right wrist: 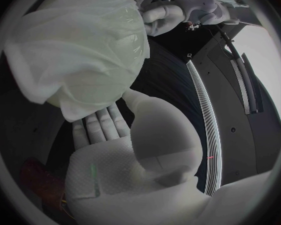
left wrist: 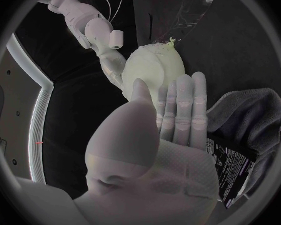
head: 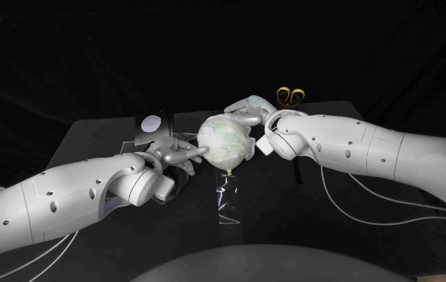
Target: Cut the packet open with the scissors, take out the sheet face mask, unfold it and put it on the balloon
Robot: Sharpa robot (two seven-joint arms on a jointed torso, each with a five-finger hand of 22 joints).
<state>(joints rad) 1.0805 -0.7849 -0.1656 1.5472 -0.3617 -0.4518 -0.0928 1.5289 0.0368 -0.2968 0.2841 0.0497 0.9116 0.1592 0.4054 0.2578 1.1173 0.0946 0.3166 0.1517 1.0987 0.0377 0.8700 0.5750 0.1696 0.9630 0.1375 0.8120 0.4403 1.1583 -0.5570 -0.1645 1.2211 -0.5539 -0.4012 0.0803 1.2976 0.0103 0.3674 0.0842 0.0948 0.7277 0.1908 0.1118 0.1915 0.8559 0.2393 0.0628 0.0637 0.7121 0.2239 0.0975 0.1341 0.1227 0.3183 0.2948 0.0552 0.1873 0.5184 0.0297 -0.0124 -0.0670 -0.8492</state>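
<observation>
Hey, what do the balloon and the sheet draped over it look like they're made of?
Balloon: thin rubber, probably latex; pale green and smooth with a dull sheen, gathering to a tied knot at one end. Sheet face mask: soft white fabric-like sheet, possibly damp; a fine weave shows, and it wrinkles, folds and clings to the curve.

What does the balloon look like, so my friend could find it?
Look at the middle of the black table, between the left hand and the right hand. The balloon is held there above the table. It is the only pale, egg-shaped thing, draped in a white sheet mask.
</observation>
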